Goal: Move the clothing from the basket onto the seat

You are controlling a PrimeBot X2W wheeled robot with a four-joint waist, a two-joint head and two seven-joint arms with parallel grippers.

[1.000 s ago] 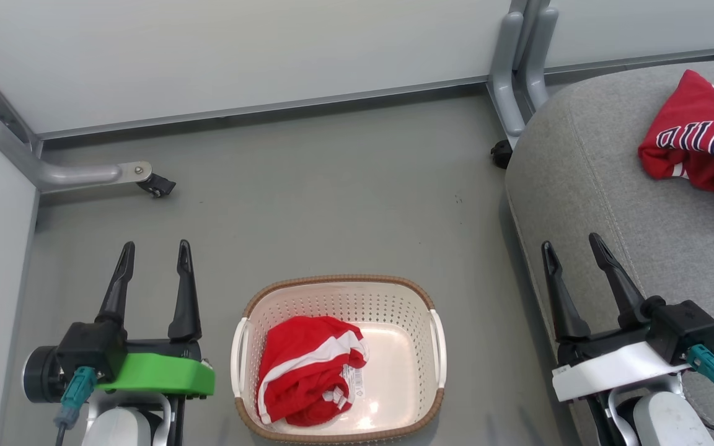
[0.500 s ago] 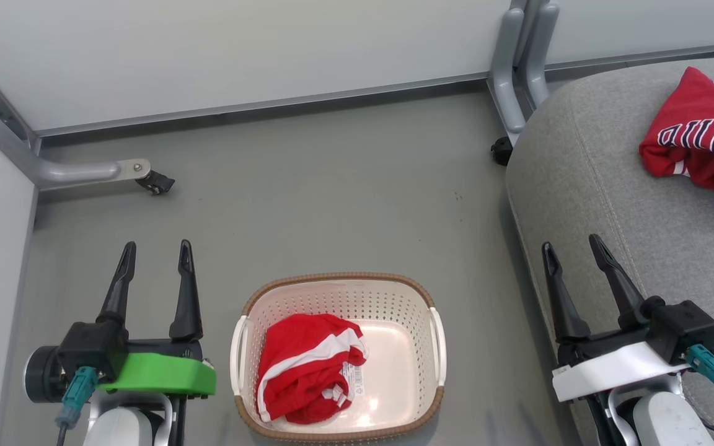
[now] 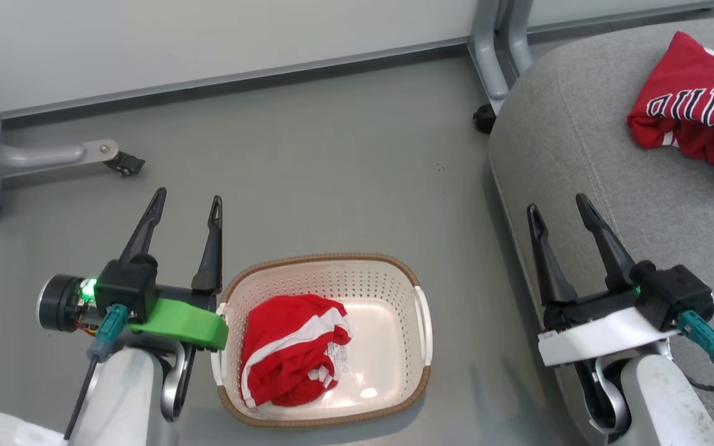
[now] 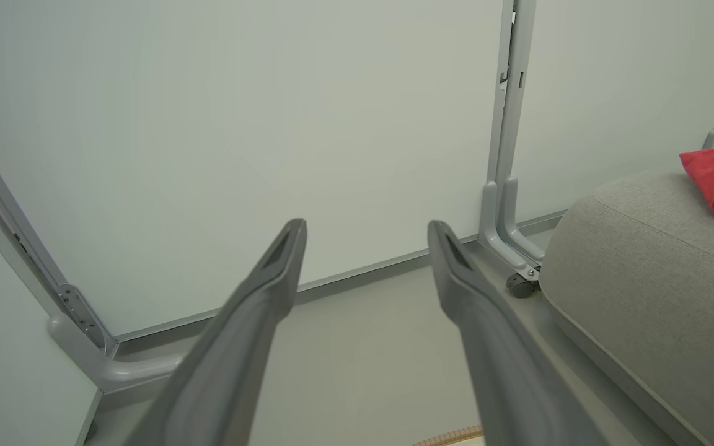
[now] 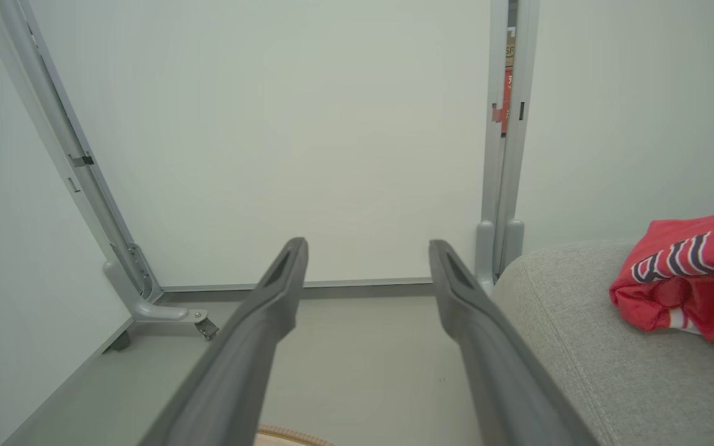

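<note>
The cream basket (image 3: 320, 257) stands on the floor between my arms, and its brown rim (image 4: 450, 440) peeks in at the bottom of the left wrist view. Crumpled red shorts with white trim (image 3: 289, 353) lie in its left half. A red jersey (image 3: 698, 111) with lettering lies on the grey seat (image 3: 611, 186) at the right; the jersey (image 5: 691, 279) and the seat (image 5: 580, 322) also appear in the right wrist view. My left gripper (image 3: 188, 197) is open, just left of the basket. Beside the seat's edge, my right gripper (image 3: 555, 204) is open and empty.
White partition panels (image 3: 208, 37) close off the back and left. Their grey caster feet stand at the left (image 3: 103, 152) and by the seat's corner (image 3: 487, 74). Open grey floor (image 3: 332, 167) lies beyond the basket.
The head camera has shifted, so the whole picture slid left and up. My left gripper has moved forward and right, its green mount now against the basket's left handle. Both grippers stay open.
</note>
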